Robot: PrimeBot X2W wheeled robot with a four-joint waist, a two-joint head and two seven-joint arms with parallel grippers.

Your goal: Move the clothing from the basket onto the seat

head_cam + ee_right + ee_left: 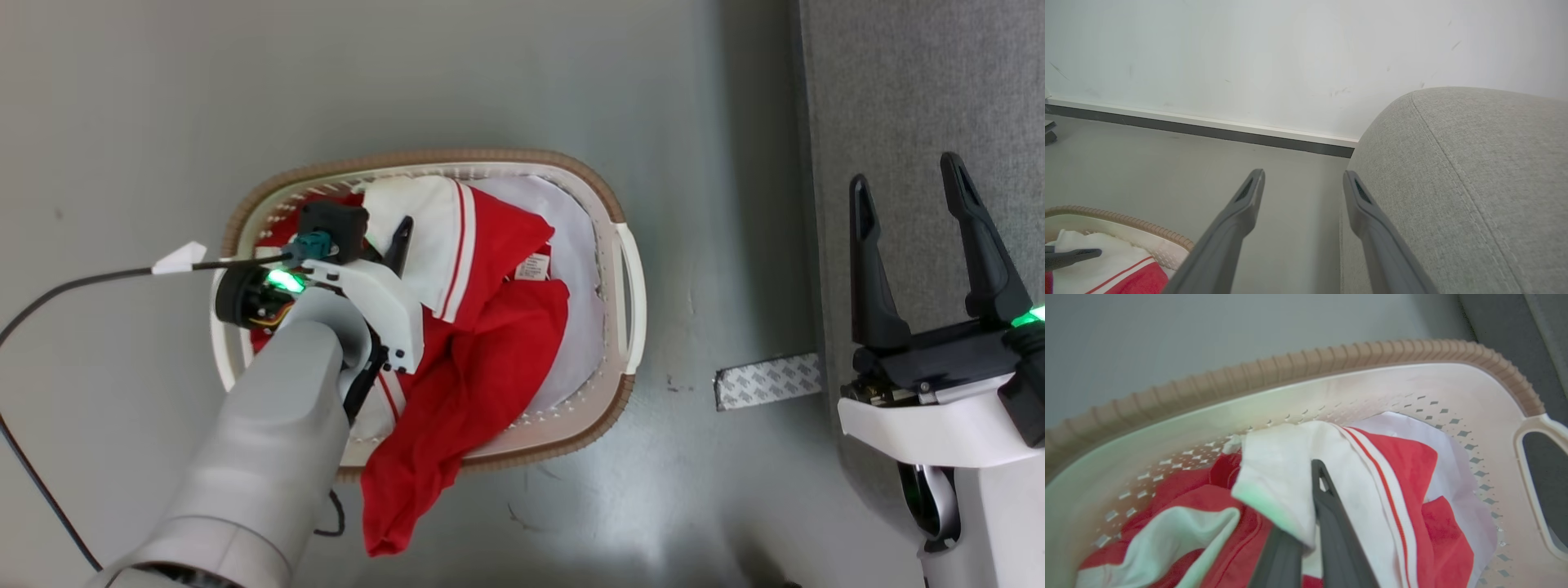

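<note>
The cream basket (424, 157) with a brown rim stands on the grey floor, holding red and white clothing (490, 327). One red end hangs over the near rim onto the floor. My left gripper (392, 238) reaches into the basket's left half. In the left wrist view the left gripper (1306, 477) is shut on a white fold of the clothing (1392, 465), below the basket wall (1331, 388). My right gripper (906, 175) stands open and empty over the edge of the light grey seat (922, 82). The right wrist view shows the right gripper (1303, 175) beside the seat (1474, 163).
A black cable with a white tag (180, 258) runs from the left wrist across the floor. A patterned tape strip (767, 380) lies on the floor by the seat. A white wall with a dark baseboard (1208, 128) stands behind the basket (1118, 218).
</note>
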